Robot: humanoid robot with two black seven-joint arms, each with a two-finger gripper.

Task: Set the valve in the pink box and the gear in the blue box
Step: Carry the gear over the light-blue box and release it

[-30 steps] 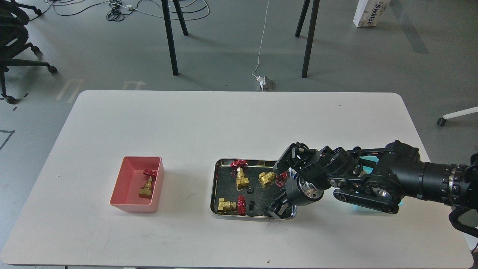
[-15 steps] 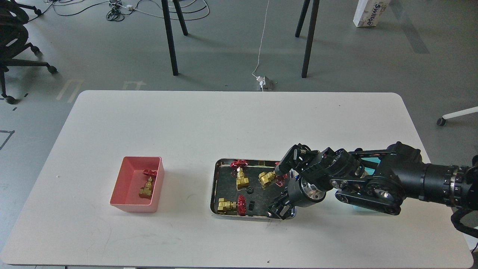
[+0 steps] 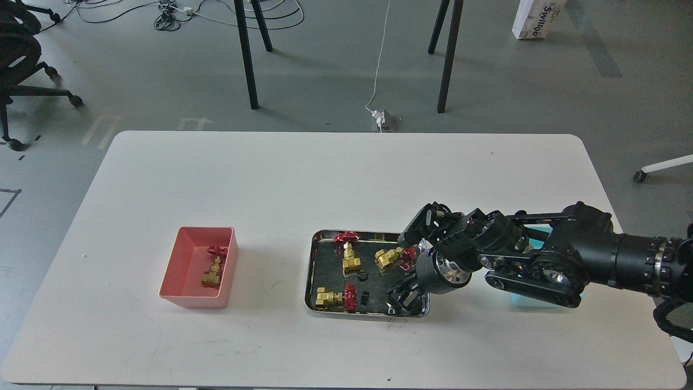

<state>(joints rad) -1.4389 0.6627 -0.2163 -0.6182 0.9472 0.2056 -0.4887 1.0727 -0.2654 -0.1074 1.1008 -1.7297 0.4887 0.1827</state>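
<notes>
Our right gripper over the steel tray's right end.
We cannot tell its finger gap; 3 valves lie in the tray, the pink box well left.

A steel tray sits on the white table.

Right arm extended leftward, end effector angled down, fingers seemingly closed.

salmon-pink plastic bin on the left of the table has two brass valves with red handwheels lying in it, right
Not quite: the head view shows the salmon-pink plastic bin on the left of the white table holding just one brass valve with a red handwheel. The other three lie in the shiny steel tray.
</notes>
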